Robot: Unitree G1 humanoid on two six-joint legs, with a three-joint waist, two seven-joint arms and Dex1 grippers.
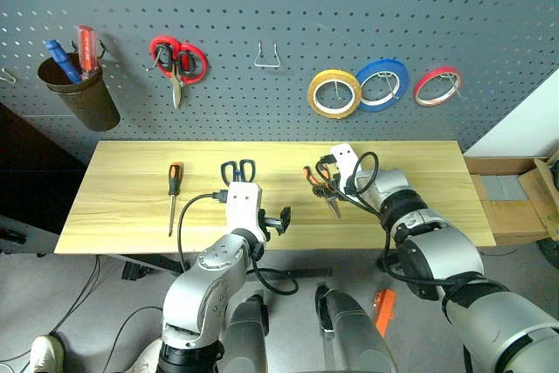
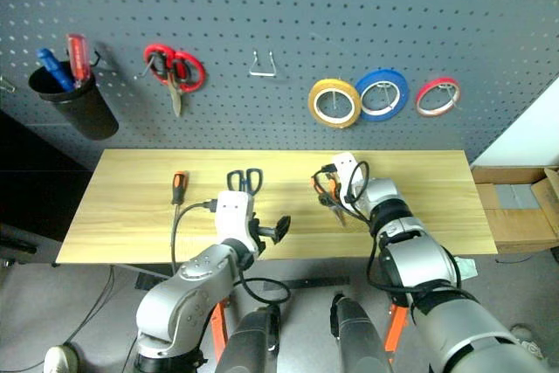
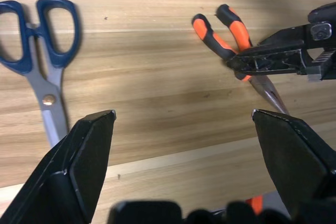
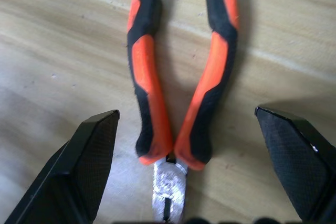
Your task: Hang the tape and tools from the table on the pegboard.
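Right gripper spread wide, poised over the pliers on the table; fingers straddle the two orange-and-black handles without touching them; steel nose points back toward the wrist. Left gripper also spread, holding nothing, low over bare planks between the scissors and the pliers.

Other task things: screwdriver lies flat toward the table's left end, well apart from both arms; yellow-tan tape already hangs on the pegboard, just beside the blue roll and the red roll; one bare wire hook stands free near the board's middle.

Risks, judged from here:
- pliers handles splay apart; closing on both may squeeze them together and let the tool skid on the smooth planks;
- catching a single handle would leave the tool dangling and swinging, hard to thread onto a hook;
- fingers coming down too steeply could jam on the wood before reaching under the handles;
- left gripper sits near the right one's working space; a lift could clip it or its cable.
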